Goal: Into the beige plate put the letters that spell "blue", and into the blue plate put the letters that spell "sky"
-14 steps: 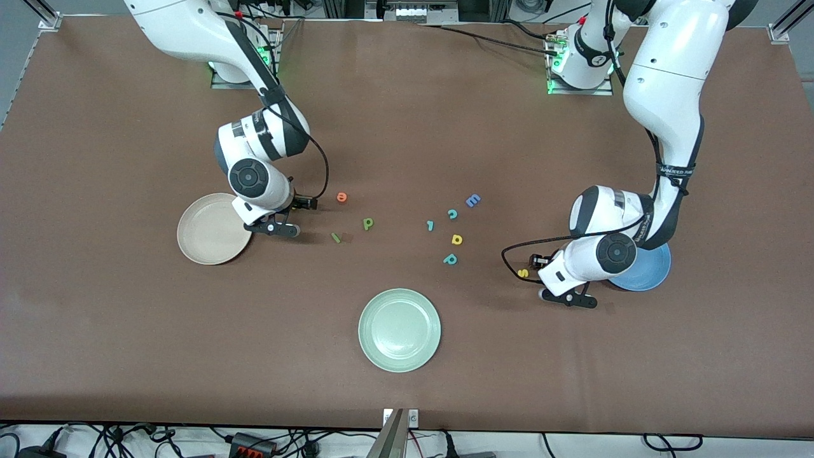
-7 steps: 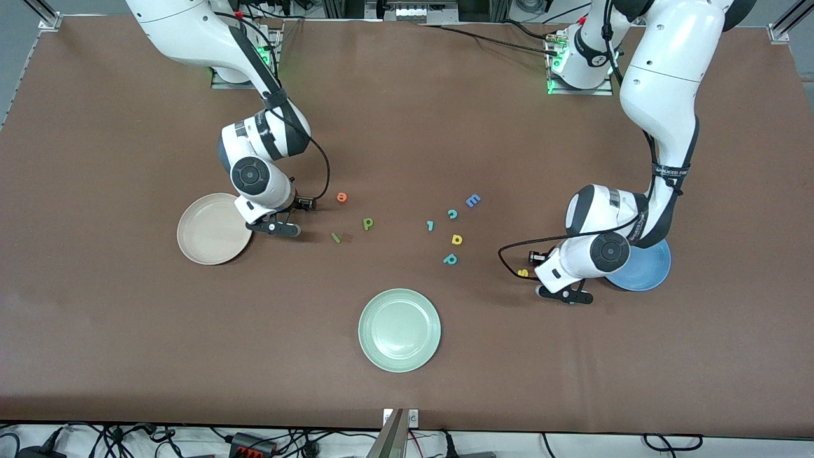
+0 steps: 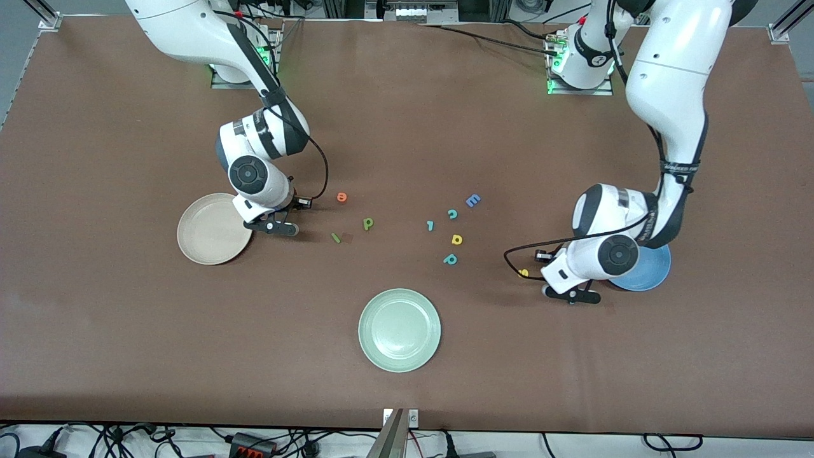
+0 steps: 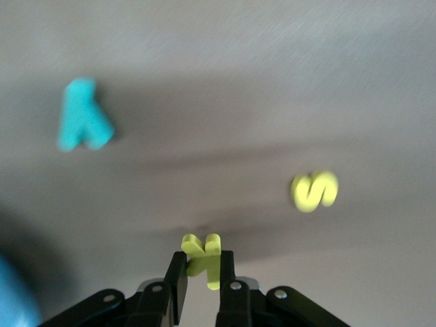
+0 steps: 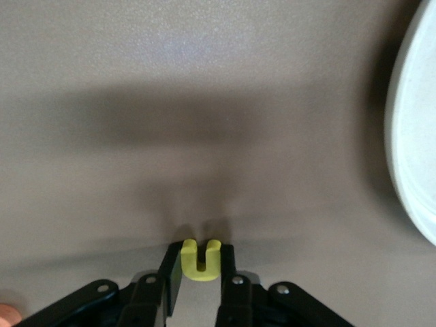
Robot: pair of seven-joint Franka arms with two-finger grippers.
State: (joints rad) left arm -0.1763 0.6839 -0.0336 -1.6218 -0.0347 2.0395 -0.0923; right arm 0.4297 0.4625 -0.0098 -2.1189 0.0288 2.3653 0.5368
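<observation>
Your left gripper (image 4: 202, 272) is low over the table (image 3: 127, 331), just beside the blue plate (image 3: 655, 270), and its jaws are pinched closed on the yellow "k" (image 4: 203, 259), which stands upright between the fingertips. In the left wrist view, the yellow "s" (image 4: 314, 190) lies flat on the table a little ahead of that gripper and to one side, and the teal "y" (image 4: 83, 125) lies flat farther ahead, well apart from the "s". In the front view the "s" (image 3: 523, 273) peeks out beside the left hand, toward the middle of the table.

Your right gripper (image 5: 199, 276) is low over the table just beside the beige plate (image 3: 206, 245), whose rim (image 5: 409, 136) shows at the edge of the right wrist view. Its jaws are drawn in against both sides of the yellow "u" (image 5: 200, 259), arms of the letter pointing away from the wrist.

Toward the table's middle from the right gripper lie the orange "e" (image 3: 342, 197), the thin green "l" (image 3: 335, 238) and the green "p" (image 3: 367, 223), all flat and apart from each other. Both plates look empty.
</observation>
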